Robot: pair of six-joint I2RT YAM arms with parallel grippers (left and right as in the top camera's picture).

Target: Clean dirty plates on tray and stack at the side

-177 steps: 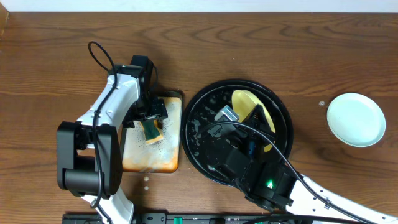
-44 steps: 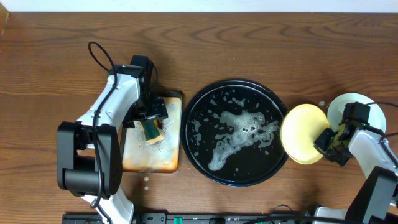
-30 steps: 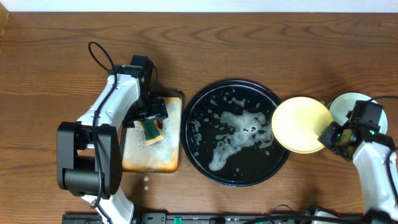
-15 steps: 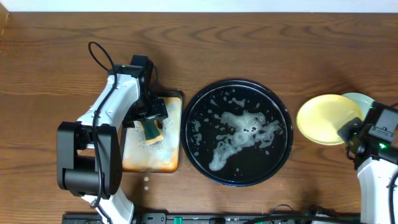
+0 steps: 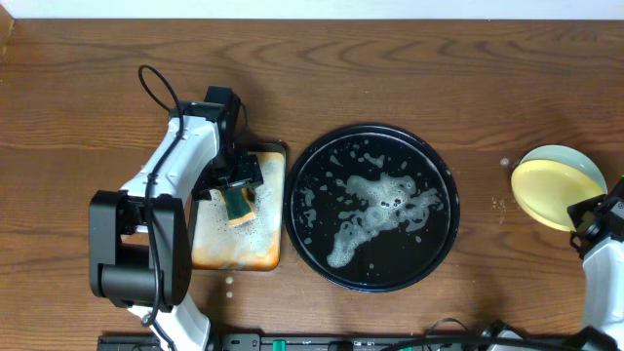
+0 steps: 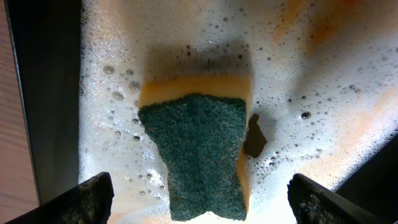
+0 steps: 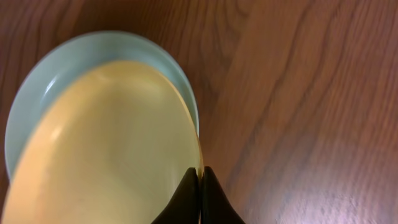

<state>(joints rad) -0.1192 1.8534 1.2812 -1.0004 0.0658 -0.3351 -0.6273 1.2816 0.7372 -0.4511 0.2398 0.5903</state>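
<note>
The round black tray [image 5: 444, 166] holds only white suds, no plates. My right gripper [image 5: 585, 216] is shut on the rim of the pale yellow plate [image 5: 546, 192] and holds it over a mint-blue plate [image 5: 575, 159] at the far right of the table. In the right wrist view the yellow plate [image 7: 106, 143] is above the mint plate [image 7: 81, 53], with my right gripper [image 7: 200, 174] pinching its edge. A third plate is out of view. My left gripper [image 5: 237, 187] is open around a green and yellow sponge [image 6: 199, 149] on the soapy rectangular tray [image 5: 229, 252].
The rectangular orange-stained tray [image 6: 348, 68] sits left of the black tray, covered in foam. Bare wooden table [image 5: 390, 58] stretches along the back. A small speck [image 5: 504, 162] lies on the wood beside the plates.
My right gripper carried the yellow plate from the black tray's right edge to the right and brought it over the mint-blue plate. The left arm has not moved.
</note>
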